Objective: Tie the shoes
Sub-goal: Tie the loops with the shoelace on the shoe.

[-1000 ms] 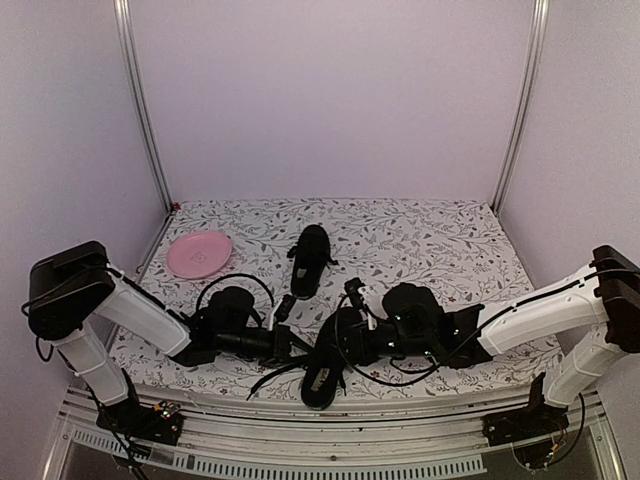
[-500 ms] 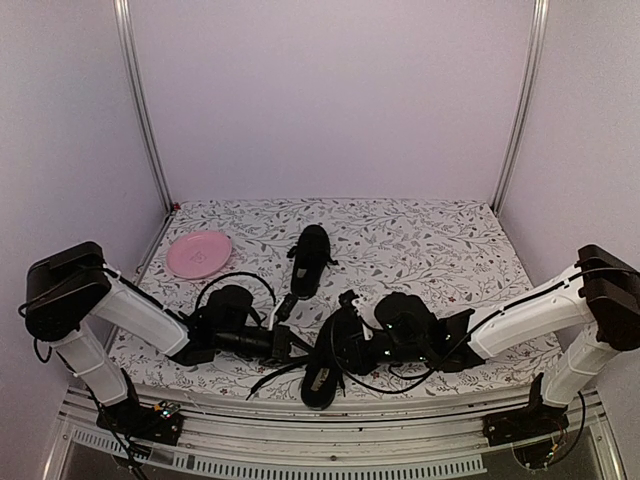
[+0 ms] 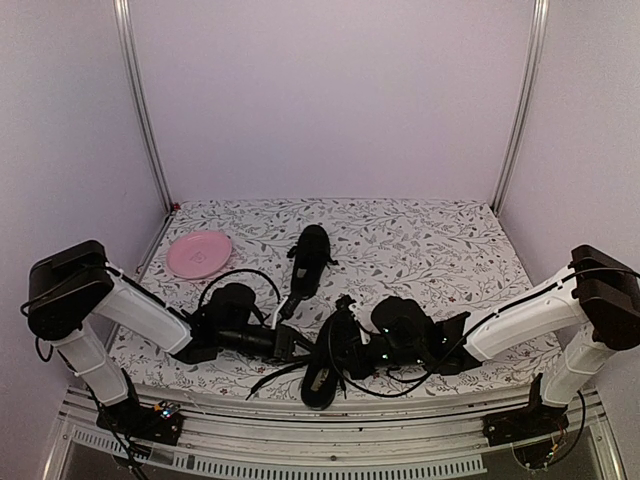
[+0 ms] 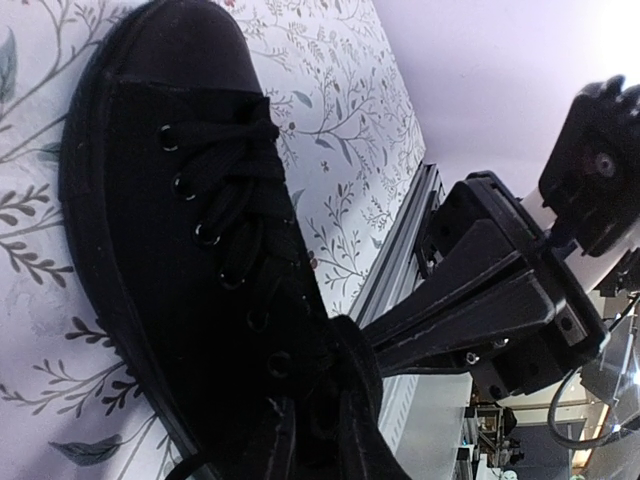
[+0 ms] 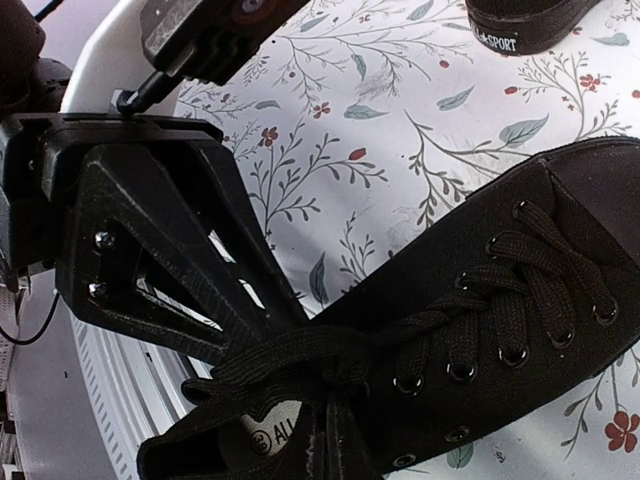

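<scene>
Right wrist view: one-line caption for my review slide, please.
Black laced shoe on floral cloth, left gripper at its gathered laces, second shoe at the top edge.

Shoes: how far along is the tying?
Nothing looks finished. In hand: the left gripper and right gripper meet, only the right one's jaws closed, on the laces of the near shoe; no finished bow shows. Left: complete that knot, then the far shoe, which no gripper touches.
</scene>
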You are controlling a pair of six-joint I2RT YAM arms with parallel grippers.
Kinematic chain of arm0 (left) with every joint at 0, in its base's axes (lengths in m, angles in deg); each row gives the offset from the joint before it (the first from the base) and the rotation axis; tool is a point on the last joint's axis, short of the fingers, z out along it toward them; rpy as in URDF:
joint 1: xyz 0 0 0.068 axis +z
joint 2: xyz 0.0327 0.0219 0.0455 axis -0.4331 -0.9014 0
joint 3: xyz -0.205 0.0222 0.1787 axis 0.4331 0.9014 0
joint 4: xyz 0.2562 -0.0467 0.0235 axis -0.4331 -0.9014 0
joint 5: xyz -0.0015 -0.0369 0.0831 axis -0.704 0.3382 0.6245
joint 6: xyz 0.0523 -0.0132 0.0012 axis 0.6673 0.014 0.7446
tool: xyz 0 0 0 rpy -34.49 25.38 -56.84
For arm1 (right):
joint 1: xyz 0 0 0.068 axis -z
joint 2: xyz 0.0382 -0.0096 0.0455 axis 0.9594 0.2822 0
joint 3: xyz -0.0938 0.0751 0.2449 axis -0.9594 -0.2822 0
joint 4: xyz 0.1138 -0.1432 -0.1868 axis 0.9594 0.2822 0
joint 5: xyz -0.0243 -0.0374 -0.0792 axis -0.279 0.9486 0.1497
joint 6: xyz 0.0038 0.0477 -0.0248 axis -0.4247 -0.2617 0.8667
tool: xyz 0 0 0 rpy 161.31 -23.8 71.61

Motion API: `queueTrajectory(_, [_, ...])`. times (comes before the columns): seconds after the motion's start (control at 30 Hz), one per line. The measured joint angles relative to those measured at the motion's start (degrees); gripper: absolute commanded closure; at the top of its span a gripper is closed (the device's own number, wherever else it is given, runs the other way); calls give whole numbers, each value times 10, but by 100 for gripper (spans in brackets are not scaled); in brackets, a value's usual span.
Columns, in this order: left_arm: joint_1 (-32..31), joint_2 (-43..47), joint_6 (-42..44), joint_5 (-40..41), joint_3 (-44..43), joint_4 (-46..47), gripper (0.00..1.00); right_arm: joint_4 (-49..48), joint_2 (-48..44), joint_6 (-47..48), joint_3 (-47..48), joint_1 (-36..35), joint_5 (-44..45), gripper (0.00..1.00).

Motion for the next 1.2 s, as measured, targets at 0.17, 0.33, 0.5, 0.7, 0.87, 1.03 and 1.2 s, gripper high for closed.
queueTrajectory(0.17, [5,0,21,0,-7,-14,80,-1,0,0,0,0,0,98])
queueTrajectory(0.33, [8,0,44,1,-14,-34,83,-3,3,0,1,0,0,98])
queueTrajectory(0.5, [9,0,66,-1,-23,-40,84,-4,9,1,5,0,0,98])
queueTrajectory(0.7, [10,-1,91,-3,-29,-44,77,-4,14,1,12,0,0,98])
queueTrajectory(0.87, [10,-4,106,-5,-31,-47,71,-4,17,0,13,-1,0,98])
queueTrajectory(1.03, [10,-4,116,-7,-31,-48,73,-4,18,0,13,-1,0,98])
queueTrajectory(1.2, [10,-4,125,-10,-31,-47,65,-4,18,0,13,-1,0,98])
